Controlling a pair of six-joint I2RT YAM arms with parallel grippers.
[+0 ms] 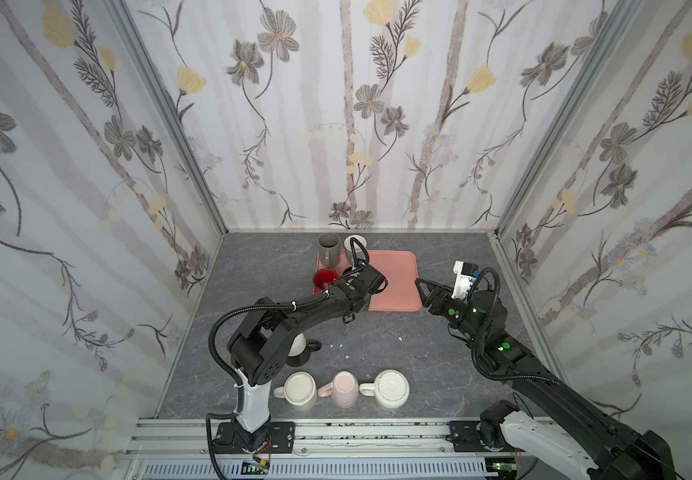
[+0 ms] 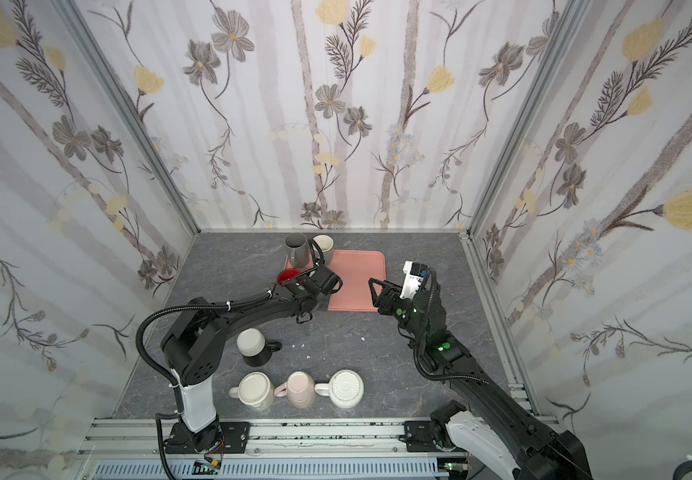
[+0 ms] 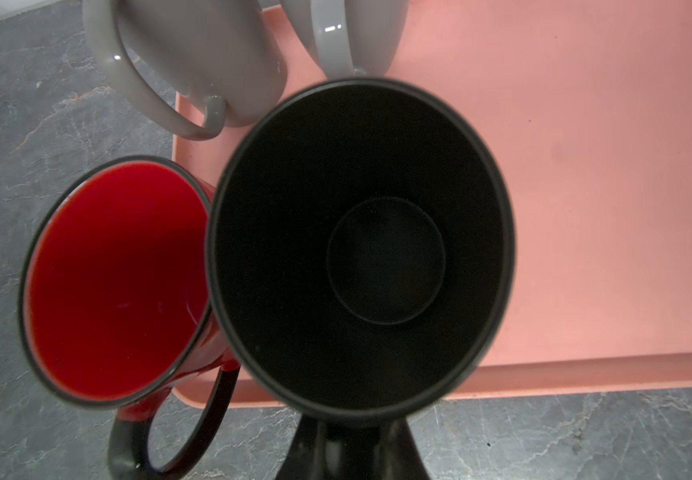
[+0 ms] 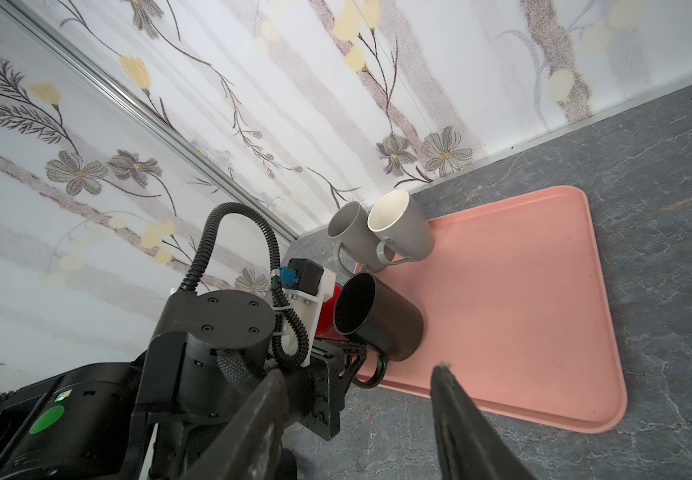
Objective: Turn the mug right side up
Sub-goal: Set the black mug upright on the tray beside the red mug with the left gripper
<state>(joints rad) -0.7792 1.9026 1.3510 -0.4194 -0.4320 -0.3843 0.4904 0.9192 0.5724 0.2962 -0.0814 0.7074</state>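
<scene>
The black mug (image 4: 381,320) is being pinched by its handle in the left gripper (image 3: 351,440), with the jaws pressed tight on it. It's being held mouth-up (the left wrist camera is being pointed straight down into its dark inside). It's being held over the left part of the pink tray (image 1: 394,282), around the middle of both top views. That puts it just right of the red mug (image 1: 325,277) and below the two grey mugs (image 1: 328,248). Whether its base is touching the tray can't be told.

The right gripper (image 1: 422,286) is being held at the tray's right edge, with its fingers spread and nothing between them.

Toward the bottom of the frame, three pale mugs (image 1: 344,388) are being shown base-up in a row. A black-and-white one (image 2: 252,347) is base-up just above them.
</scene>
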